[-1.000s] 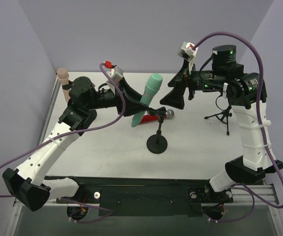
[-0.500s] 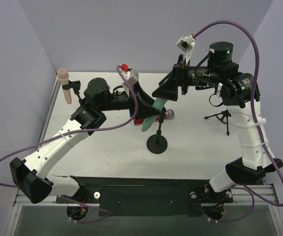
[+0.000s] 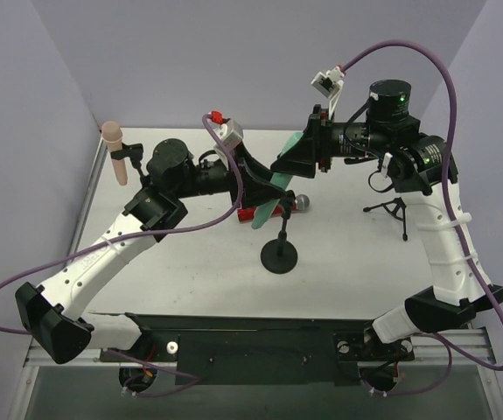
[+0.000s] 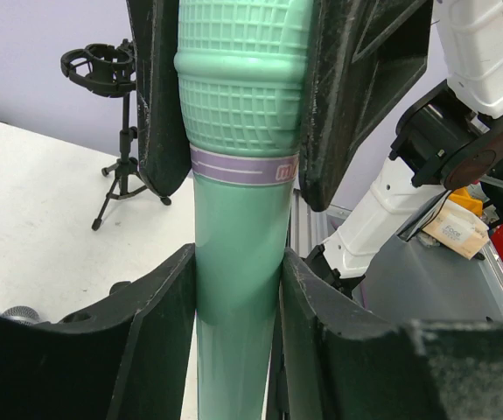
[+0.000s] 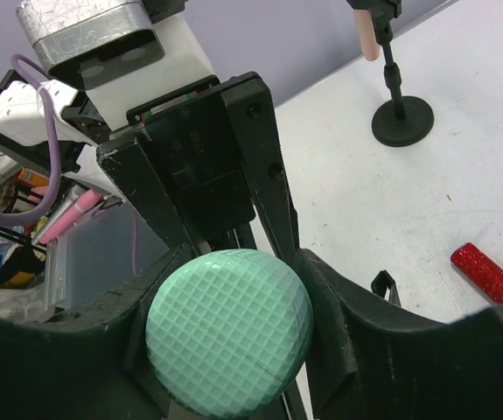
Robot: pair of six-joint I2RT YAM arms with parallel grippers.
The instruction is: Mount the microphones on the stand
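Gripping green microphone [image 4: 238, 219] near round stand [image 3: 279, 255], left gripper [image 4: 238, 315] clamped on handle, right gripper [image 5: 229, 350] on head. Pink microphone [image 3: 112, 133] mounted far left of stand; green and red microphone [image 5: 487, 273] pending.

Mint microphone [image 4: 238, 262] tilted aloft — pink microphone [image 3: 115, 153] upright, far left — red microphone [image 5: 487, 273] lying flat

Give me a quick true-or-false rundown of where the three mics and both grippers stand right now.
1. The left gripper and the right gripper both clamp the mint green microphone. True.
2. The pink microphone is held by a gripper. False: it stands upright in the far-left stand.
3. The tripod stand holds no microphone. True.
4. The red microphone is clipped into the round-base stand. False: it lies on the table by that stand.
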